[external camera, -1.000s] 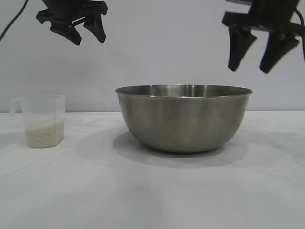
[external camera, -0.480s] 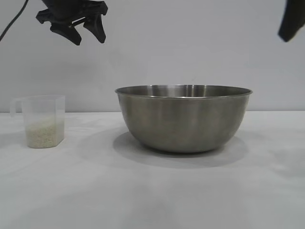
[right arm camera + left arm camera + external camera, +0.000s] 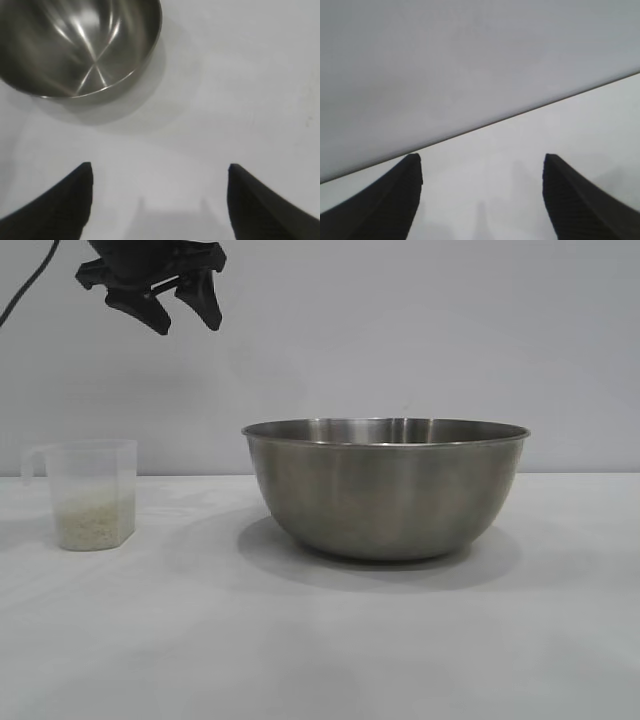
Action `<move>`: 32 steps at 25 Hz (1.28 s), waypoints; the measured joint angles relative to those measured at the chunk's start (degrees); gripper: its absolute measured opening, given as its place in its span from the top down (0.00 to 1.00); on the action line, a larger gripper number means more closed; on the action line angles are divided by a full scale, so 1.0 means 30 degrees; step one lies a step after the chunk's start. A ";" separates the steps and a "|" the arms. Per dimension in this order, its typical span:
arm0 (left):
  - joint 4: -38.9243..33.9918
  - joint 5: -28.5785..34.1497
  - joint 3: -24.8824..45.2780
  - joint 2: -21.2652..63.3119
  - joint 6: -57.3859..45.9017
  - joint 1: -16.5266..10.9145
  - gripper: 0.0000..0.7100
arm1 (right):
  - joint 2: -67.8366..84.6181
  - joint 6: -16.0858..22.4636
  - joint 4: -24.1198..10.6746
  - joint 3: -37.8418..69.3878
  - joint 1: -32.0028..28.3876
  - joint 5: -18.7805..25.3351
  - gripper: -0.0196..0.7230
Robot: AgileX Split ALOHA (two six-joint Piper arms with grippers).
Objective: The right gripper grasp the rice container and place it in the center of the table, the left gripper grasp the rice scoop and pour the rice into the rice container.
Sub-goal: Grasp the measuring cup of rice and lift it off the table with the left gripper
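The rice container (image 3: 386,486), a wide steel bowl, stands upright in the middle of the white table (image 3: 320,640); its shiny inside looks empty in the right wrist view (image 3: 80,45). The rice scoop (image 3: 90,493), a frosted plastic cup with a side handle, stands at the far left with the rice (image 3: 93,518) in its bottom. My left gripper (image 3: 185,312) hangs open high above the table, above and right of the scoop, and holds nothing (image 3: 481,165). My right gripper (image 3: 160,172) is open and empty above bare table beside the bowl; it is out of the exterior view.
A plain grey wall (image 3: 400,340) stands behind the table. Bare tabletop lies between scoop and bowl, in front of the bowl and to its right.
The right gripper has risen and gone out of the exterior view at the upper right. The left gripper, the bowl and the scoop have not moved.
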State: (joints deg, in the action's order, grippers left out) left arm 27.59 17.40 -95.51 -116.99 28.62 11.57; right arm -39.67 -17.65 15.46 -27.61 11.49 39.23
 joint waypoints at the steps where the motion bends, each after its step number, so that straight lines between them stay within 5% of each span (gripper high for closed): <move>1: 0.0000 0.0000 0.0000 0.0000 0.0000 0.0000 0.39 | 0.0984 0.0000 -0.0147 0.0290 0.0000 0.0574 0.31; 8: 0.0000 0.0000 0.0000 0.0000 0.0000 0.0000 0.39 | 0.5878 0.2392 -0.2103 0.0605 0.0000 0.3663 0.31; 15: 0.0000 0.0000 0.0000 0.0000 0.0000 0.0000 0.39 | 0.6938 0.2669 -0.2516 -0.0404 0.0000 0.7714 0.31; 32: -0.0206 0.0000 0.0000 0.0000 0.0000 0.0036 0.39 | 1.3527 0.2712 -0.2865 -0.0147 -0.0013 0.8747 0.31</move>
State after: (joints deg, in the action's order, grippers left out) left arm 26.98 17.40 -95.51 -116.99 28.62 11.68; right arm 0.91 -9.52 6.86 -28.05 11.45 65.47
